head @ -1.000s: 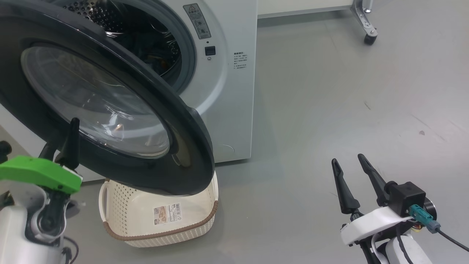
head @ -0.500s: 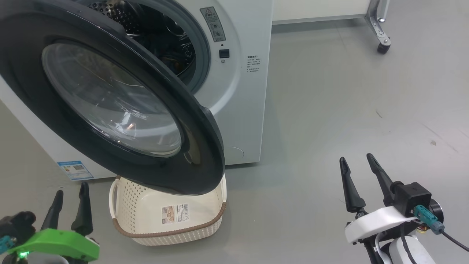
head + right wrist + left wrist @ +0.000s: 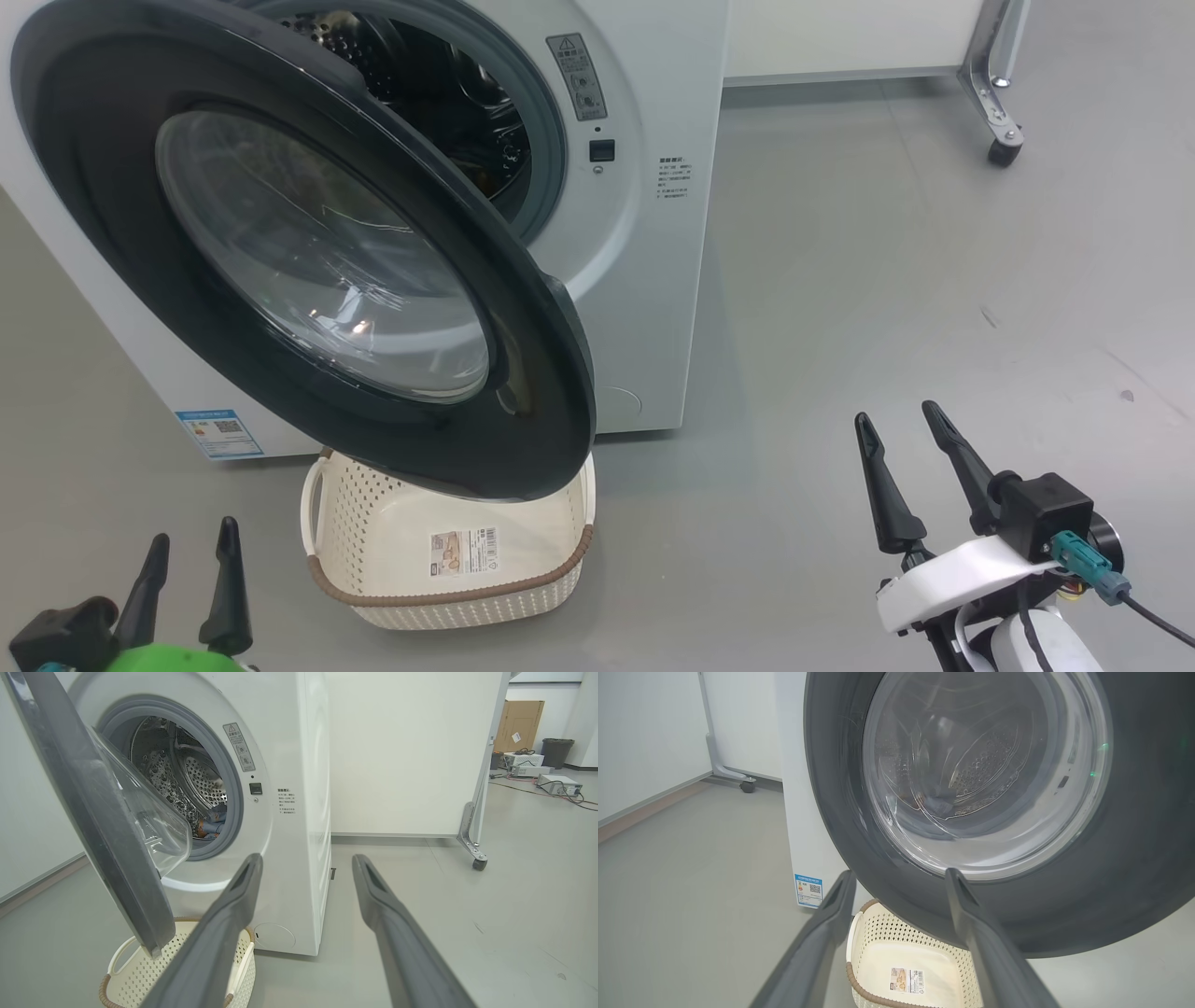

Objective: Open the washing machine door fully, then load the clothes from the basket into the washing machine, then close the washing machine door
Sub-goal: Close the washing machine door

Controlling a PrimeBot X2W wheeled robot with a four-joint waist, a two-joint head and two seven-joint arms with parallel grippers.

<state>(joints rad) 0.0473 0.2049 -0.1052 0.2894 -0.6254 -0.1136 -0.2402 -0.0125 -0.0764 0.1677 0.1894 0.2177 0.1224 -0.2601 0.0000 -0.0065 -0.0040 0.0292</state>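
Next, with left gripper (image 3: 191,537) and right gripper (image 3: 894,415) spread wide and empty, press on the door (image 3: 317,252) just ahead of the left, above the bare basket (image 3: 448,611); clothes (image 3: 212,821) inside the washer (image 3: 653,243).

right gripper (image 3: 893,412): dark fingers (image 3: 879,485), white shell (image 3: 943,574), teal connector (image 3: 1074,553)

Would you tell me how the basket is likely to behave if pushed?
The basket looks empty, thin perforated plastic: probably light, likely to slide on the smooth grey floor. Its holed walls may flex when squeezed.
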